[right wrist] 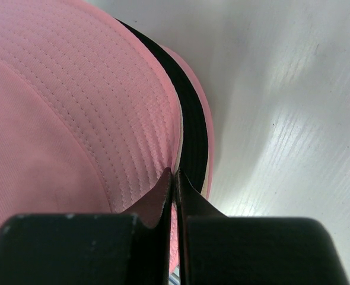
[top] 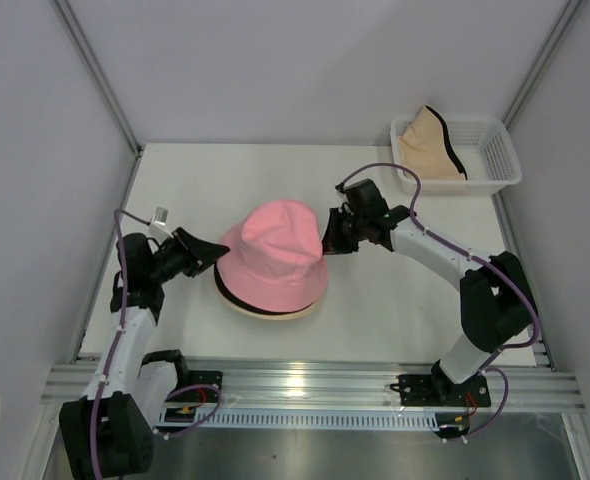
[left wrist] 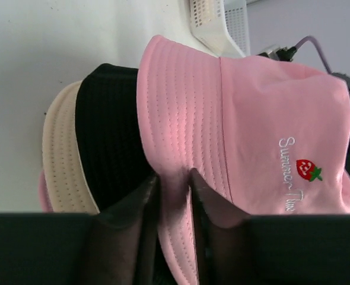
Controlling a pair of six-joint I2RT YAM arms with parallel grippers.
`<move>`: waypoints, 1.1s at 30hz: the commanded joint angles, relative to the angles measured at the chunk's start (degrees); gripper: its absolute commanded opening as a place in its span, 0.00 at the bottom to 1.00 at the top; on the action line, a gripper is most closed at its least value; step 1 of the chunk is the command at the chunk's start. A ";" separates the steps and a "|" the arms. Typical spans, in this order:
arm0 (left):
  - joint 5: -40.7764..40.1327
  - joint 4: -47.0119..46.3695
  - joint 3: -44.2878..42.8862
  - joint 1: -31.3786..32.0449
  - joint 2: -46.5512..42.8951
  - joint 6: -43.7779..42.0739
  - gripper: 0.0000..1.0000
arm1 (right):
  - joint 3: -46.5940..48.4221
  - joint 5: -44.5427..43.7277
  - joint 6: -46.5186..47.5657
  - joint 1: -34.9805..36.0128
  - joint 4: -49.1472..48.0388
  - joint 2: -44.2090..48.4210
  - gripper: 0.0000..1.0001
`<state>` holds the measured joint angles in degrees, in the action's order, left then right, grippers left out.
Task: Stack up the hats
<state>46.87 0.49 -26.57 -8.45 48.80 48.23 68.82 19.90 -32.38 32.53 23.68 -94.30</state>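
Soft, light pink hat (top: 275, 255): brim is the best hold; left gripper (left wrist: 174, 175) pinches it, right gripper (right wrist: 175, 172) sits closed.

The pink hat (top: 275, 250) sits between my grippers: left gripper (top: 219, 250) at its brim, apparently pinching, right gripper (top: 329, 236) against the opposite side. Edges of a black hat (top: 226, 293) and a cream hat (top: 275, 316) show beneath. Beyond my right gripper, a basket (top: 501, 158) holds a peach hat (top: 430, 140).

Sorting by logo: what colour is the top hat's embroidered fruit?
Strawberry red, leaves green; left wrist view.
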 commanded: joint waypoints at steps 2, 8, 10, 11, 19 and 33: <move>0.50 -4.27 1.78 -0.25 -0.37 2.39 0.10 | 1.94 -0.56 -0.05 0.51 -0.48 1.58 0.00; -4.67 4.49 -1.53 -0.25 -5.27 0.39 0.01 | 1.76 -2.58 -1.10 0.69 0.22 3.68 0.00; -9.05 9.59 -4.44 -0.25 -7.30 -0.76 0.01 | 2.20 -3.37 -1.89 0.78 0.92 4.56 0.00; -10.65 14.92 -6.29 -0.17 -8.09 -1.38 0.01 | 2.29 -3.64 -2.33 0.78 1.19 5.00 0.00; -15.66 24.11 -11.31 1.15 -9.95 4.50 0.01 | 3.87 -3.64 -9.19 0.69 4.44 5.97 0.00; -24.89 27.02 -0.25 1.77 -13.29 4.69 0.01 | -0.34 -5.83 -12.18 -0.01 3.74 6.15 0.00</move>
<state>27.11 26.55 -30.46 -6.44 35.14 52.62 69.95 16.32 -43.72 32.99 26.74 -89.32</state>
